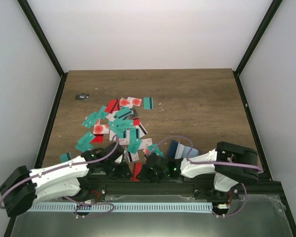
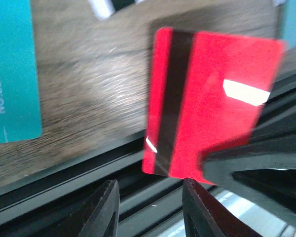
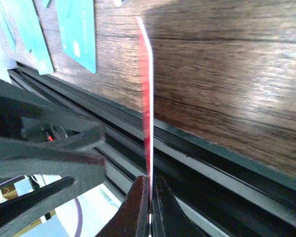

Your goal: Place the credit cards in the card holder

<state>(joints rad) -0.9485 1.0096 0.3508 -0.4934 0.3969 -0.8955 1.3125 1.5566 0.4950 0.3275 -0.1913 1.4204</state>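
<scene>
Wood table [image 1: 197, 108]; red card [image 3: 146, 98] edgewise in R tool [image 3: 150, 180], pointing fwd.

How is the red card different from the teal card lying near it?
The red card is red with a black stripe; the teal card is teal with white letters. The red card is pinched in the right gripper and stands on edge; the teal card lies flat on the table, untouched. Both are thin rectangles with rounded corners.

Red card [image 2: 212, 103] above parted left claw [image 2: 149, 190]
</scene>
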